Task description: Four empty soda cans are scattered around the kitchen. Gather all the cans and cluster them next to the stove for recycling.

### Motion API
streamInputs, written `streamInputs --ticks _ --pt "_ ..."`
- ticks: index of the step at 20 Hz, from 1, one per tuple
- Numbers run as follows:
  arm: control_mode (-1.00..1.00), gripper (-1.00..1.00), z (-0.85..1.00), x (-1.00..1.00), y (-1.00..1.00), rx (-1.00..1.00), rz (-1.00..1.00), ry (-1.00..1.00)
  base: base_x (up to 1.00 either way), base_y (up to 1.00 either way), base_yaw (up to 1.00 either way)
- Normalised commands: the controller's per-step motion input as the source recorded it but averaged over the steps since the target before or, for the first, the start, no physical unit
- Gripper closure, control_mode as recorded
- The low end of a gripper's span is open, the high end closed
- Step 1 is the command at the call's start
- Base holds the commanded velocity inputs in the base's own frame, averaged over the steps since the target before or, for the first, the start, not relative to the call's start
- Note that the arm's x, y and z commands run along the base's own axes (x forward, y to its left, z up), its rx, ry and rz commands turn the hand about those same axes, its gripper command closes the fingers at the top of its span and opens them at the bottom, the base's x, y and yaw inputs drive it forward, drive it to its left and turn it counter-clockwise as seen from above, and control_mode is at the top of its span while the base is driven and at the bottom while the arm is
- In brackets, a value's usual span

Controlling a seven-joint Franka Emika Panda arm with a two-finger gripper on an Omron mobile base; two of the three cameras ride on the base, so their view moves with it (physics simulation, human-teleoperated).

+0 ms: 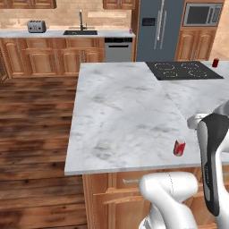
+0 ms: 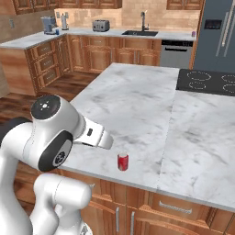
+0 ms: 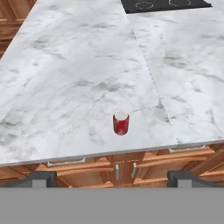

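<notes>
- Gripper (image 3: 112, 178) wide open, holding nothing, above the red can (image 3: 120, 123).
- Can stands near the counter (image 3: 78, 87) edge; a clumsy approach might knock it off.

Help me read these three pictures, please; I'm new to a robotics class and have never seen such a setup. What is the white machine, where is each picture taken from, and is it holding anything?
The white machine is a robot arm on a driving base, in a rendered kitchen. Two pictures come from cameras on the base, behind the arm to its left and right. The third comes from a camera on the hand, looking along the gripper; the two dark fingertips at its bottom stand wide apart, so the gripper is open and holds nothing.

On the marble island counter a red soda can stands upright near the front edge, ahead of the gripper. At the counter's far end is the black stove, with a second red can beside it. Along the back wall are a sink, a toaster and a tiny purplish thing, too small to identify.
</notes>
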Motion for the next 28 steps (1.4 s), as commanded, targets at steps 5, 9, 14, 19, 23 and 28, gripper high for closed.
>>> streamInputs --ticks 5,9,14,19,23,28 --pt "-1.00 -1.00 -0.04 0.03 0.00 0.00 0.00 0.00 0.00 0.00 0.00" --pt "-1.00 -1.00 -0.01 0.06 0.00 0.00 0.00 0.00 0.00 0.00 0.00" --pt "-1.00 -1.00 -0.08 0.14 0.00 0.00 0.00 0.02 0.00 0.00 0.00" --pt "-1.00 -1.00 -0.05 0.01 -0.06 0.00 0.00 0.03 0.00 0.00 0.00" --pt "-1.00 -1.00 -0.09 0.14 -0.06 0.00 0.00 0.08 0.00 0.00 0.00" --pt "-1.00 -1.00 -0.07 0.17 -0.01 0.00 0.00 0.08 0.00 0.00 0.00"
